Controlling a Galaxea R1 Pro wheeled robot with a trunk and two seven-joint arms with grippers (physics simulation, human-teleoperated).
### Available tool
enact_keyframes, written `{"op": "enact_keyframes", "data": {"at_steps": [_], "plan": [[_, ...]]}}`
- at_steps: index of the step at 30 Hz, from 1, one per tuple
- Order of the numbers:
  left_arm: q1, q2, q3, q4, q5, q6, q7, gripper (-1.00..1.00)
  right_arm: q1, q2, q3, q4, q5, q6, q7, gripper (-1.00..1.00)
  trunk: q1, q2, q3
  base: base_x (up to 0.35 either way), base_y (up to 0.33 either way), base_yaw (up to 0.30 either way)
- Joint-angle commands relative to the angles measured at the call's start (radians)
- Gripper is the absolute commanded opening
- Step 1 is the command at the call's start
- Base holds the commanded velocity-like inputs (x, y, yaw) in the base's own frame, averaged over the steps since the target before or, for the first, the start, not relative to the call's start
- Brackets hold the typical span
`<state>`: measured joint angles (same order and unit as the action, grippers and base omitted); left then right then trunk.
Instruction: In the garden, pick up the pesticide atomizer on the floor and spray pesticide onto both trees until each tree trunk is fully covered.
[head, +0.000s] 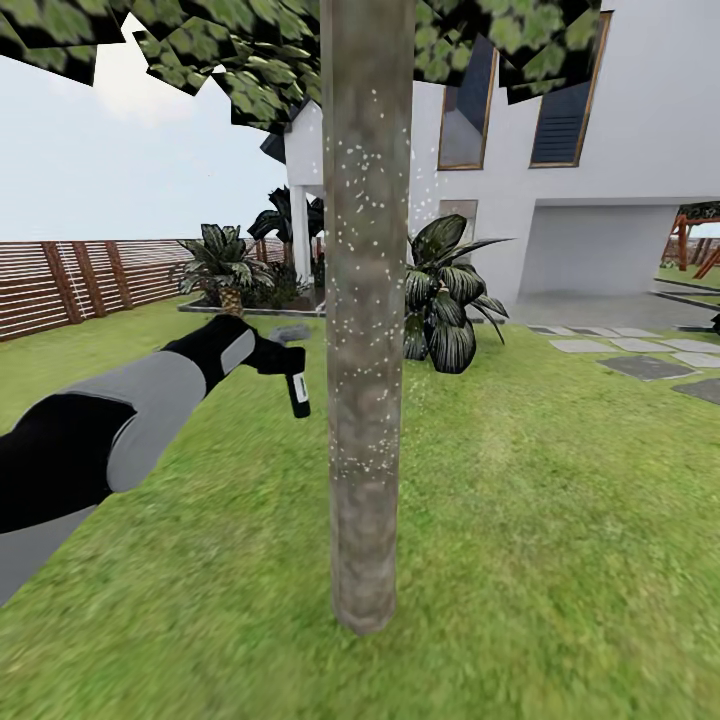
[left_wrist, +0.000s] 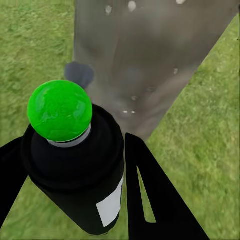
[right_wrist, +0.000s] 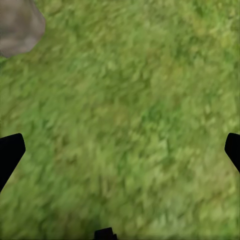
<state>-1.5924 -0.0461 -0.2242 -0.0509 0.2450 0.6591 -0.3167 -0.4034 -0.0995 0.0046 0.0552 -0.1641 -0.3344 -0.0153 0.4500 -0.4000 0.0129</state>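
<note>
left claw (head: 283, 362) holds the sprayer (head: 297, 388) tight between its two fingers (left_wrist: 155, 200), out over the grass (head: 520, 520) and just beside the trunk (head: 366, 330). the sprayer hangs almost straight up and down, its dark body below the claw and its grey head pointing at the trunk. its green dot (left_wrist: 60, 111) shows on top. white specks (head: 362, 200) dot the bark. right claw (right_wrist: 120, 150) is spread wide over grass, holding nothing.
</note>
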Motion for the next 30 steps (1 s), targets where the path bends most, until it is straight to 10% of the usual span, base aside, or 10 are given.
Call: {"op": "enact_keyframes", "data": {"at_steps": [1,11,25,30], "plan": [[0.0,0.002,-0.002,-0.043,0.001,0.006,0.0,-1.0,0.0,0.0,0.0,0.0,0.0,0.0,0.0,1.0,0.0,0.0,0.0,0.0,0.0,0.0],[-0.001,0.063,0.0,-0.356,0.002,0.225,-0.001,-1.0,0.0,-0.001,0.0,0.0,0.0,-0.001,0.0,1.0,0.0,0.0,0.0,0.0,0.0,0.0],[-0.009,0.084,0.001,-0.384,0.0,0.245,0.001,-1.0,0.0,0.0,0.0,0.0,0.0,-0.001,0.0,1.0,0.0,0.0,0.0,0.0,0.0,0.0],[-0.009,0.109,0.003,-0.242,-0.001,0.214,0.003,-1.0,0.0,0.0,0.0,0.0,0.0,-0.002,0.0,1.0,0.0,0.0,0.0,0.0,0.0,0.0]]}}
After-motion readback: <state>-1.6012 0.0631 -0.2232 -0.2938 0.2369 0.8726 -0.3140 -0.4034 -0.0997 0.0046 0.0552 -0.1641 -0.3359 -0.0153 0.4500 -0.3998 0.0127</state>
